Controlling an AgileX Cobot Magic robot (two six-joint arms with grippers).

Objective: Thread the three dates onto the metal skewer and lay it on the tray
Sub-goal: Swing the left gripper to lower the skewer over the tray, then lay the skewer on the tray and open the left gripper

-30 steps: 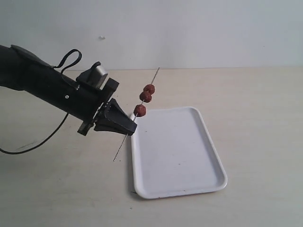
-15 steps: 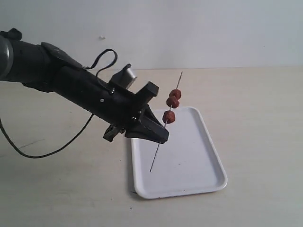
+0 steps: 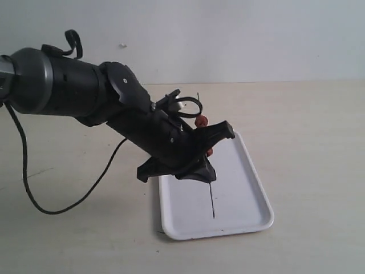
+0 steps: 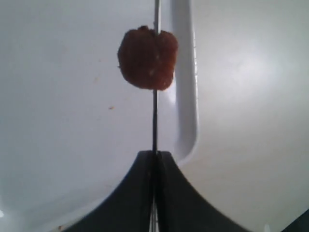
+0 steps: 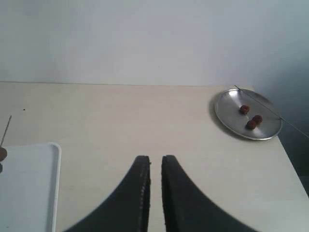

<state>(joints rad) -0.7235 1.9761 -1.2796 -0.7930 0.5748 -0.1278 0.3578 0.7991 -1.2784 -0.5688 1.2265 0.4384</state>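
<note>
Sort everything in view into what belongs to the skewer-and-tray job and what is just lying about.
Job in hand:
- metal skewer
- dates threaded on it
- white tray
- left pincer, clamped on the skewer

Lying about:
- round metal plate
- three loose dates on it
- thin rod lying across it
- right pincer, holding nothing

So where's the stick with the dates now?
Near the middle of the exterior view: the metal skewer slants front to back over the tray, pinched in the left gripper.
</note>
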